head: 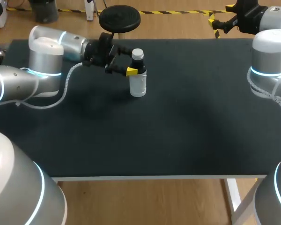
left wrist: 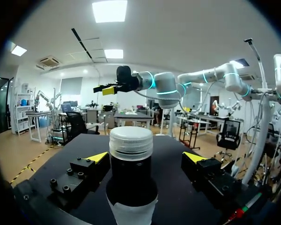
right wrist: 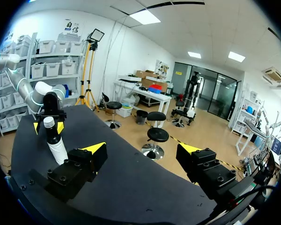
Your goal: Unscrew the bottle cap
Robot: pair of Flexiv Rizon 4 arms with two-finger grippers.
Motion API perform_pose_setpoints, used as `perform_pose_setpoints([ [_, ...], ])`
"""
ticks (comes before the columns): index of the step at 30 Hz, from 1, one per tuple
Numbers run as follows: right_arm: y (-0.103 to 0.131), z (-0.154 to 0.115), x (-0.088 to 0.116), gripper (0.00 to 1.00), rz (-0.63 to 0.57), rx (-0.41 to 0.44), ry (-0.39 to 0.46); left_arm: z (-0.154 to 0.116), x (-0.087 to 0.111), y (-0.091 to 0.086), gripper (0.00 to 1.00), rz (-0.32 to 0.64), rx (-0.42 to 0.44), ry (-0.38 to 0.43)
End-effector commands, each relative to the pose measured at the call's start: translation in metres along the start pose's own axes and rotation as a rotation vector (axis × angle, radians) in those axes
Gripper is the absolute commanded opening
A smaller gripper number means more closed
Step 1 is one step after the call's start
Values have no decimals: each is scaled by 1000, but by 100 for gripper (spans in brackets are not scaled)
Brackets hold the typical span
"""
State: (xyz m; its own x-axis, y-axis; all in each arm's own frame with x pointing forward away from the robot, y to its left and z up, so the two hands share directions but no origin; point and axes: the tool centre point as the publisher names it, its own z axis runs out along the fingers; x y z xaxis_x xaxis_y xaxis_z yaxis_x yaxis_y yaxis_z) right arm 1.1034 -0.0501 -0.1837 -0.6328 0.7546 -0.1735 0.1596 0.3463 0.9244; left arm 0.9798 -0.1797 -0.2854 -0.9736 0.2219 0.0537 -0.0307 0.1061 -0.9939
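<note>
Between parted left claw [left wrist: 145,157], ribbed-cap cylindrical bottle [left wrist: 131,173], seemingly untouched, right claw [right wrist: 143,149] apart

Bottle [head: 137,75] stands upright on the table [head: 178,131], left of the middle and closer to the far edge than the near one. Cap [head: 137,54] sits on top of it. Left gripper [head: 132,62] comes in from the left edge, level with the bottle's upper part, one finger on each side of it. From the left wrist, the bottle [left wrist: 131,187] sits between the fingers with a gap on one side. Right gripper [head: 214,26] hangs out by the far right corner, just past the far edge, well apart from the bottle.
</note>
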Motion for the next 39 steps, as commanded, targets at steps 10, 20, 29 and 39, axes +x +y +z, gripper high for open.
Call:
perform_pose_setpoints([
  [10, 0, 0, 0, 100, 0, -1, 1, 3, -2, 0, 93, 7, 11, 28],
  [20, 0, 0, 0, 100, 0, -1, 1, 3, -2, 2, 49, 3, 4, 35],
  [29, 0, 0, 0, 100, 0, -1, 1, 2, -5, 2, 100, 0, 2, 36],
  [39, 0, 0, 0, 100, 0, -1, 1, 2, -7, 1, 53, 0, -1, 32],
])
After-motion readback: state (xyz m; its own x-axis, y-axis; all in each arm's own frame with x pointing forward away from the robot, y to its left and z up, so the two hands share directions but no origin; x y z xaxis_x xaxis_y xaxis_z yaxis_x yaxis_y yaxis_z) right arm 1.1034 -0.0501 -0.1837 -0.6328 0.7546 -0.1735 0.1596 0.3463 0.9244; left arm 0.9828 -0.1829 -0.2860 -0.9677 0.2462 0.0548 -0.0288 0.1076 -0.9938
